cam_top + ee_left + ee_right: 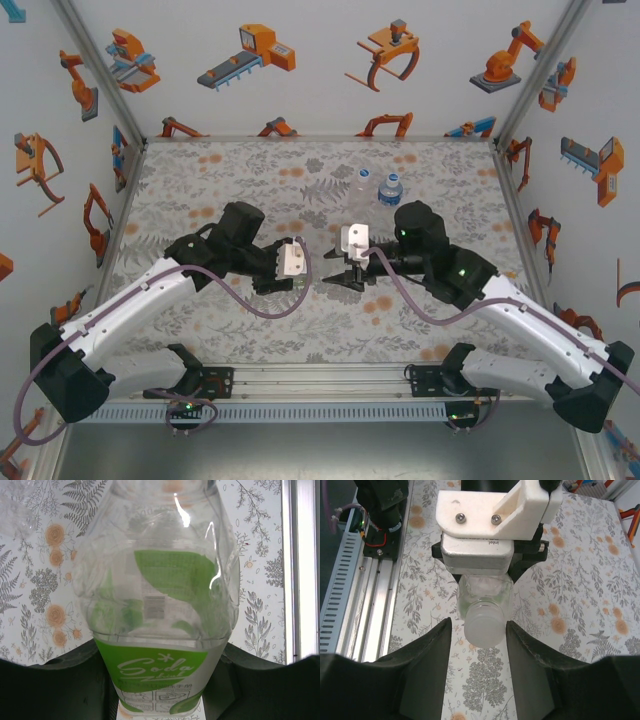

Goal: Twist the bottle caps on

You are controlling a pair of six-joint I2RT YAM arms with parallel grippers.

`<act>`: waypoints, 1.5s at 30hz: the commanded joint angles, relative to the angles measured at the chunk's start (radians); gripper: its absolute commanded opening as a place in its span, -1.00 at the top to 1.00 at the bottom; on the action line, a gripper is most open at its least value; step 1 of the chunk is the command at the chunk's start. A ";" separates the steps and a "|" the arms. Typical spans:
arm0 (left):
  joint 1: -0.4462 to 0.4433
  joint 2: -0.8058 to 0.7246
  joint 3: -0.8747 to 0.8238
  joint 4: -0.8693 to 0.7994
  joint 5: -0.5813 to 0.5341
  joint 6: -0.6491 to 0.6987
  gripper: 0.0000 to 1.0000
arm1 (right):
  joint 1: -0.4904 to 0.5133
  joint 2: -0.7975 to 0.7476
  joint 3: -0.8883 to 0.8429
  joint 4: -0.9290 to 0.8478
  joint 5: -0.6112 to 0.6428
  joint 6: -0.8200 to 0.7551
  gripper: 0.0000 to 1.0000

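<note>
Arms: my left arm (130, 310) and right arm (535, 325) have white links, black joints and black bases.
Cables: a purple cable (255, 310) runs along each.
Lights: I see small green lights (462, 270) on the right arm's housings.
Camera mount: white bracket (490, 510), two screws (462, 517), silver camera (477, 550) marked "intel".
Jaws: matte black on my left gripper (162, 680) and right gripper (479, 630).

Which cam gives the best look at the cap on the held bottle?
Right wrist: the white cap faces the lens, between the right gripper's fingers. Left wrist gives the green-label bottle's body, its neck cut off at the frame's top. Top external: too small to tell.
</note>
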 commanded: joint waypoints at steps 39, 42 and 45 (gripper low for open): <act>-0.001 -0.003 -0.003 0.091 -0.166 -0.061 1.00 | -0.001 0.097 -0.115 0.125 0.450 1.700 1.00; -0.001 -0.007 -0.006 0.091 -0.161 -0.058 1.00 | -0.001 0.092 -0.093 0.125 0.456 1.625 0.77; -0.001 -0.013 -0.010 0.091 -0.147 -0.056 1.00 | -0.003 0.075 -0.038 0.098 0.470 1.430 0.19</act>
